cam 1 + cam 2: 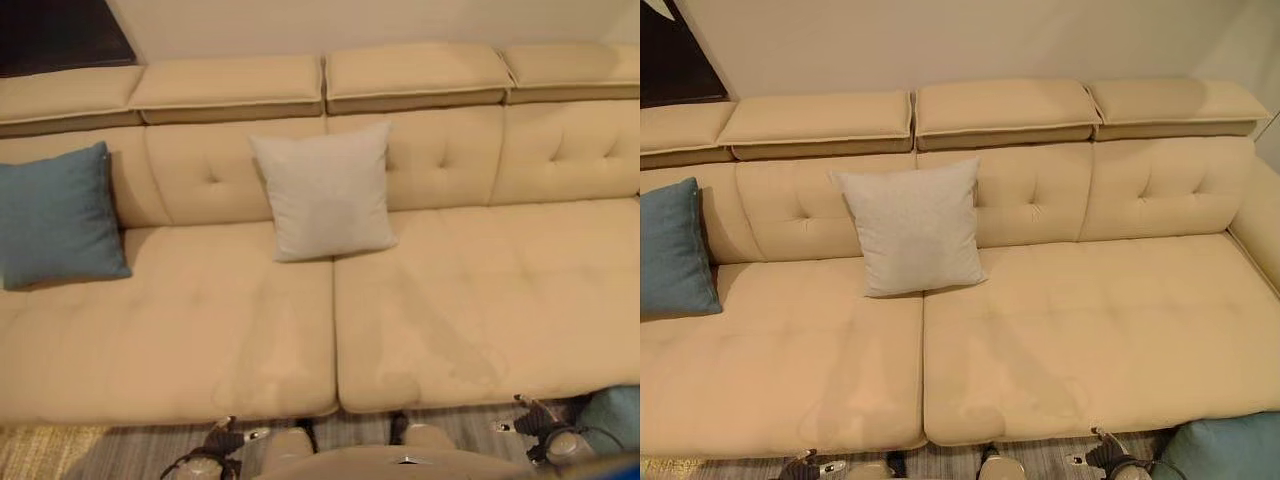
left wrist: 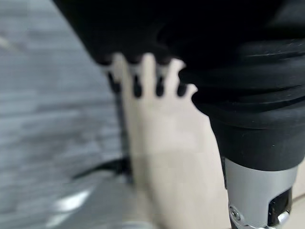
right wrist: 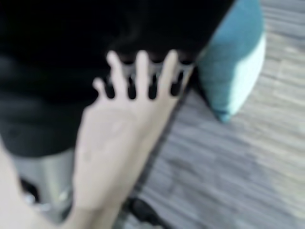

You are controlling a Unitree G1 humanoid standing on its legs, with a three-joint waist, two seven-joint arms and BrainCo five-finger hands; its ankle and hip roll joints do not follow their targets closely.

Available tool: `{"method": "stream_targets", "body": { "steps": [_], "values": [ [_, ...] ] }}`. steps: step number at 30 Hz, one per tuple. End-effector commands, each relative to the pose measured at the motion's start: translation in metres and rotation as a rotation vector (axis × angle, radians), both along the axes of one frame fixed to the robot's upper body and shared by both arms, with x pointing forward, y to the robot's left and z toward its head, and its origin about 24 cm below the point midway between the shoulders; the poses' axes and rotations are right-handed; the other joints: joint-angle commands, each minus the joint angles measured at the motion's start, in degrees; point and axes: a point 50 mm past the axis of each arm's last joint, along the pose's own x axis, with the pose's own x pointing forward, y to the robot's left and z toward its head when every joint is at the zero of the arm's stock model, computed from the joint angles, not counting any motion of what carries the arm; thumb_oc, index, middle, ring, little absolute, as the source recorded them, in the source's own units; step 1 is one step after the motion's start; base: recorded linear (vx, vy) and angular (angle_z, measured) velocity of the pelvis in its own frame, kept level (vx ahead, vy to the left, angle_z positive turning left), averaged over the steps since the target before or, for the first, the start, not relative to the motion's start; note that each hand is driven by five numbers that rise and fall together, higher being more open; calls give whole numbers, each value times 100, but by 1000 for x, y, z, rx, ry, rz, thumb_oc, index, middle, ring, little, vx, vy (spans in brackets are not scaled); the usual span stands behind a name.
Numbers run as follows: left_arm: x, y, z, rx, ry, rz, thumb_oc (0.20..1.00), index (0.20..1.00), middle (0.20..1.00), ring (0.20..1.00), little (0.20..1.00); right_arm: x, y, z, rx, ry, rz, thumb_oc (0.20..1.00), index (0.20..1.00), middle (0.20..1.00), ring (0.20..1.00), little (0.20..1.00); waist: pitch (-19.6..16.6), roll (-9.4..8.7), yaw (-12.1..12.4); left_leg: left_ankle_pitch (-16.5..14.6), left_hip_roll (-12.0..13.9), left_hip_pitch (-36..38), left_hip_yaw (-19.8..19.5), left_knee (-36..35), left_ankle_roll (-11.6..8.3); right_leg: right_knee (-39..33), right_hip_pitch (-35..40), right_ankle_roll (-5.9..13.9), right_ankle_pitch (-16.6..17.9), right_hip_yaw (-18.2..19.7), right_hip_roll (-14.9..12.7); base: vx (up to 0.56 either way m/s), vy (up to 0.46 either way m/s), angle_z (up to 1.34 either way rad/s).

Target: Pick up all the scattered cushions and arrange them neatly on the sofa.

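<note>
We see 2 cushions on the beige sofa (image 1: 1090, 330): a grey cushion (image 1: 913, 228) and a teal cushion (image 1: 58, 215) lean against its backrest. Another teal cushion (image 1: 1225, 448) lies on the floor beside our right hand (image 1: 1110, 455); our left hand (image 1: 225, 440) hangs low. Both hands' fingers are fully open.

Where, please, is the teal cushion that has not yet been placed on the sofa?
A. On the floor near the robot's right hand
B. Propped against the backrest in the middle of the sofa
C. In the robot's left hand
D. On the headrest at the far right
A: the teal cushion lies on the floor by the right hand, off the sofa.
</note>
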Motion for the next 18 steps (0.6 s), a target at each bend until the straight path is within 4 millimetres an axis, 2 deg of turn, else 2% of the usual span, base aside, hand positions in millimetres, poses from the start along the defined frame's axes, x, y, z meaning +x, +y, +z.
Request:
{"method": "stream_targets", "body": {
  "steps": [1, 2, 3, 4, 5, 6, 8, 9, 10, 14, 15, 16, 17, 18],
  "values": [
    [39, 6, 16, 28, -135, -56, 1000, 1000, 1000, 1000, 1000, 16, 3, 3, -4, -37, -26, 1000, 1000, 1000, 1000, 1000, 183, -205, -177, -610, -387, 374, -329, -313, 165, -1372, -128, 636, 1214, 406, 37, -215, 311, -69],
    [39, 6, 16, 28, -135, -56, 1000, 1000, 1000, 1000, 1000, 16, 3, 3, -4, -37, -26, 1000, 1000, 1000, 1000, 1000, 185, -208, -170, -605, -389, 384, -322, -325, 166, -1371, -128, 637, 1215, 413, 37, -294, 334, -47],
    [42, 9, 19, 40, -150, -61, 1000, 1000, 1000, 1000, 1000, 18, 5, 2, -4, -37, -21, 1000, 1000, 1000, 1000, 1000, 243, -220, -184, -585, -448, 396, -294, -442, 217, -1371, -285, 732, 1348, 445, -21, -279, 234, -33],
    [44, 15, 21, 59, -154, -54, 1000, 1000, 1000, 1000, 1000, 20, 8, 2, -11, -26, -3, 1000, 1000, 1000, 1000, 1000, 316, -238, -100, -536, -486, 385, -116, -590, 285, -1446, -463, 869, 1479, 310, -167, -278, 233, -66],
    [44, 15, 21, 59, -154, -54, 1000, 1000, 1000, 1000, 1000, 20, 8, 2, -11, -26, -3, 1000, 1000, 1000, 1000, 1000, 325, -238, -83, -539, -482, 401, -100, -597, 285, -1448, -456, 870, 1481, 325, -160, -357, 219, -151],
    [41, 23, 23, 84, -141, -52, 1000, 1000, 1000, 1000, 1000, 21, 14, -1, -5, -14, 20, 1000, 1000, 1000, 1000, 1000, 458, -216, -15, -406, -389, 390, 80, -671, 324, -1364, -633, 925, 1464, 80, -290, -259, 126, -150],
    [40, 25, 22, 89, -131, -51, 1000, 1000, 1000, 1000, 1000, 19, 15, -2, -3, -1, 22, 1000, 1000, 1000, 1000, 1000, 488, -206, 15, -338, -373, 377, 120, -718, 358, -1278, -603, 896, 1394, -4, -295, -268, 134, -102],
    [31, 28, 19, 93, -95, -32, 1000, 1000, 1000, 1000, 1000, 15, 16, -5, -3, 21, 23, 1000, 1000, 1000, 1000, 1000, 511, -139, 148, -189, -316, 356, 312, -841, 439, -774, -438, 767, 1146, -263, -281, -198, 103, -53],
    [31, 28, 19, 93, -95, -32, 1000, 1000, 1000, 1000, 1000, 15, 17, -5, -2, 21, 23, 1000, 1000, 1000, 1000, 1000, 499, -147, 143, -173, -327, 341, 310, -849, 442, -777, -454, 768, 1154, -263, -292, -265, 143, -54],
    [7, 29, 10, 85, -2, -9, 1000, 1000, 1000, 1000, 1000, 8, 17, -7, -5, 40, 19, 1000, 1000, 1000, 1000, 1000, 293, -69, 342, 61, -229, 363, 661, -1088, 555, 84, 87, 606, 505, -473, -32, -144, 75, -80],
    [1, 28, 8, 82, 18, -8, 1000, 1000, 1000, 1000, 1000, 7, 17, -8, -5, 46, 24, 1000, 1000, 1000, 1000, 1000, 233, -79, 401, 84, -207, 357, 774, -1119, 556, 146, 253, 582, 356, -535, 28, -182, 10, -51],
    [-6, 30, 6, 83, 41, 0, 1000, 1000, 1000, 1000, 1000, 9, 19, -8, -4, 41, 39, 1000, 1000, 1000, 1000, 1000, 106, -115, 556, 182, -116, 264, 1077, -1160, 511, 150, 574, 607, 248, -840, 46, -123, -13, -59],
    [-6, 30, 6, 83, 41, 0, 1000, 1000, 1000, 1000, 1000, 9, 19, -8, -4, 42, 39, 1000, 1000, 1000, 1000, 1000, 108, -117, 562, 181, -116, 269, 1083, -1161, 511, 151, 575, 607, 248, -834, 46, -136, -47, -94],
    [-9, 29, 6, 82, 44, 2, 1000, 1000, 1000, 1000, 1000, 13, 20, -6, -9, 32, 51, 1000, 1000, 1000, 1000, 1000, 86, -162, 661, 219, -68, 237, 1253, -1151, 479, -68, 760, 593, 251, -1002, 16, -66, -67, -123]
  ]
}}
